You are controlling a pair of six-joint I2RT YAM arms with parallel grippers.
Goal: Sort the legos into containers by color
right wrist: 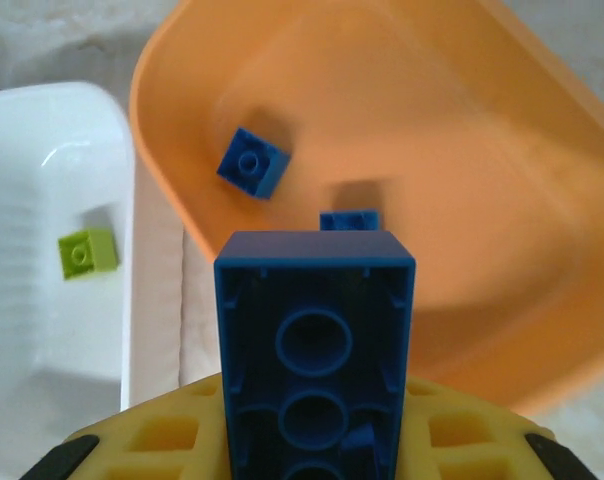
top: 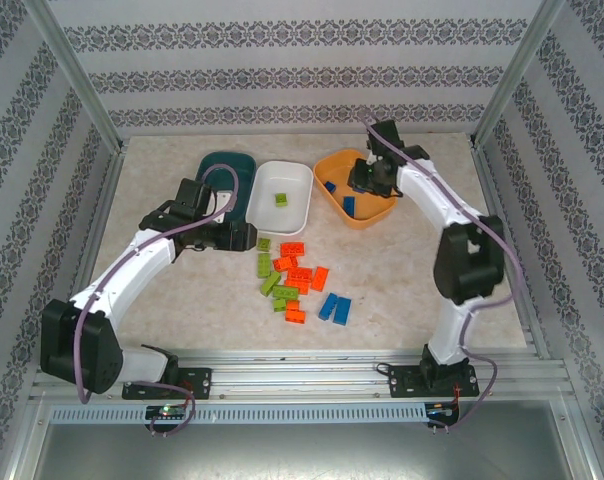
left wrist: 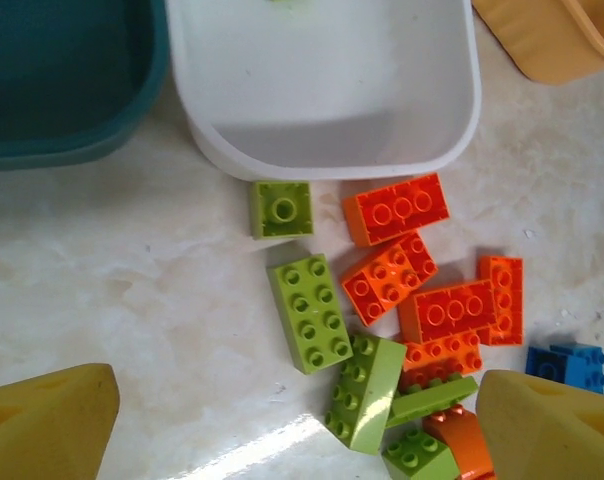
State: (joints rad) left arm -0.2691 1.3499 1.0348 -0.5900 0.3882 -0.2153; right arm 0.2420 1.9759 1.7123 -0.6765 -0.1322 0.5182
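My right gripper hangs over the orange tray, shut on a blue lego held underside toward the camera. Two blue legos lie in that orange tray. One lime lego sits in the white tray. The dark teal tray stands left of it. My left gripper is open above the left edge of the loose pile of orange-red and lime legos. In the left wrist view a long lime lego lies between my fingers.
Two blue legos rest on the table right of the pile. The three trays stand side by side at the back of the table. Metal frame posts and patterned walls enclose the table on three sides.
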